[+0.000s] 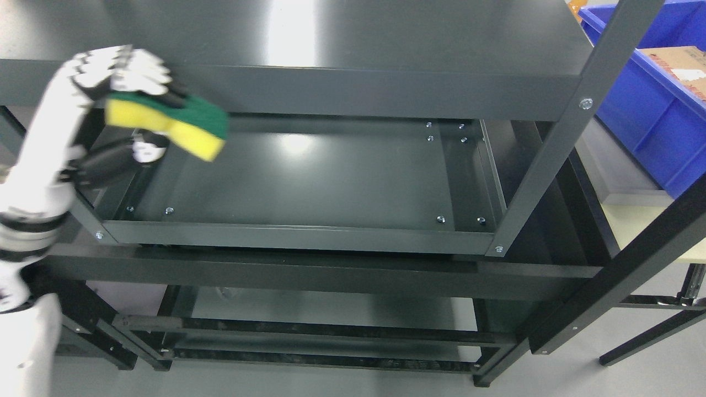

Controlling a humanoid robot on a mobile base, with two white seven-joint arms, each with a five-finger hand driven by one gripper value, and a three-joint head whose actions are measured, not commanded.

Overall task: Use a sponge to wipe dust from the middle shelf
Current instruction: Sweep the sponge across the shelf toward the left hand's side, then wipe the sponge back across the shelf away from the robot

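My left hand [138,105] comes up from the lower left and is shut on a yellow sponge with a green scouring side [176,124]. The fingers press on the green top and the thumb [146,149] sits underneath. The sponge hangs in the air over the left end of the dark metal middle shelf [309,182], just below the front lip of the top shelf [342,91]. It looks lifted off the shelf surface, not touching it. The right hand is out of view.
The rack's slanted front right post [546,149] and a second black post [623,264] cross the right side. A blue bin [645,116] holding a cardboard box stands at the upper right. A lower shelf [331,314] shows beneath.
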